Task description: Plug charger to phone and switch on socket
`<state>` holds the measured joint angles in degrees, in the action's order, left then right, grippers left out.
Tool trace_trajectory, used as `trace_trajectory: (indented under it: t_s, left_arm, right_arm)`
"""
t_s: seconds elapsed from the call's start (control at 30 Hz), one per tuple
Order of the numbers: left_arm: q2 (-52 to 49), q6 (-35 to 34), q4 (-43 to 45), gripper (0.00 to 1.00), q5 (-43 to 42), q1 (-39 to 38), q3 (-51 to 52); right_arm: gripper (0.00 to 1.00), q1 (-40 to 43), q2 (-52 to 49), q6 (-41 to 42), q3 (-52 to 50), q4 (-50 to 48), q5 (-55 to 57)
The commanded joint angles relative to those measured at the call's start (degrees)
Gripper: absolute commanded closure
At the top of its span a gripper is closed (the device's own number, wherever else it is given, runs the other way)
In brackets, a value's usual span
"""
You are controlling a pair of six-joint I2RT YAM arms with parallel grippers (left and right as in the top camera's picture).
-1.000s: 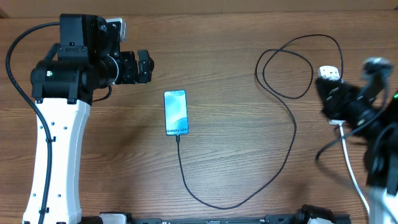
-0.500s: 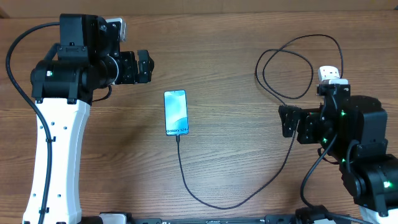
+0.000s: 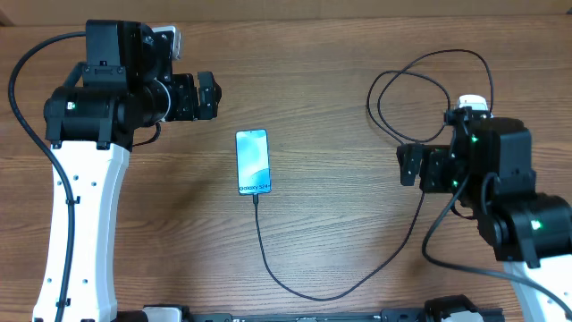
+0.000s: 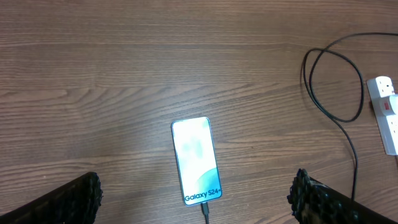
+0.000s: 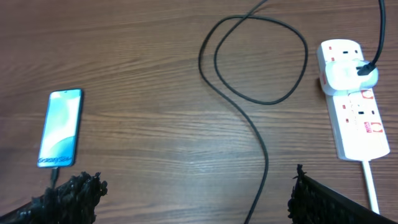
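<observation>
The phone lies flat at mid-table, screen lit blue with "Galaxy" text. The black charger cable sits in its bottom port, curves across the table and loops up to the socket, a white power strip with red marks. There it ends at a white adapter seated in the far outlet. In the overhead view my right arm covers most of the socket. My right gripper is open and empty just left of it, over the cable. My left gripper hangs open and empty, up and left of the phone.
The socket's thick white cord runs off toward the table's near edge on the right. The cable's double loop lies at the back right. The rest is bare wood tabletop.
My right arm has swung from the socket at the far right back to the left, and its jaws have opened. The left arm, phone and cable have not moved.
</observation>
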<state>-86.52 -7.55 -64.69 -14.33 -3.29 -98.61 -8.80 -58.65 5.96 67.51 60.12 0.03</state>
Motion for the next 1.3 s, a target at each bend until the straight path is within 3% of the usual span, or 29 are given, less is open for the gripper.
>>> trace_trajectory:
  t_s: [0.0,0.2,0.37,0.6,1.07,1.27]
  left_arm:
    - [-0.37,-0.2,0.22,0.0,-0.24,0.11,0.2]
    - [-0.37,-0.2,0.22,0.0,-0.24,0.11,0.2]
    - [-0.37,-0.2,0.22,0.0,-0.24,0.11,0.2]
    - [-0.37,-0.2,0.22,0.01,-0.24,0.11,0.2]
    - [-0.37,-0.2,0.22,0.0,-0.24,0.11,0.2]
    - [-0.37,-0.2,0.22,0.0,-0.24,0.11,0.2]
  right_arm:
    - [0.0,-0.85,-0.57,-0.26,0.15,-3.23,2.1]
    - [0.0,1.25,6.19,-0.24,-7.34,-21.4,0.66]
    - [0.0,6.27,15.13,-0.24,-20.96,-37.59,-5.53]
    - [0.0,4.74,31.65,-0.26,-42.27,-54.95,-2.45]
    - [0.0,1.44,53.37,-0.04,-64.48,-61.29,0.9]
    - [0.0,1.33,57.22,0.2,-67.08,-55.95,-0.39]
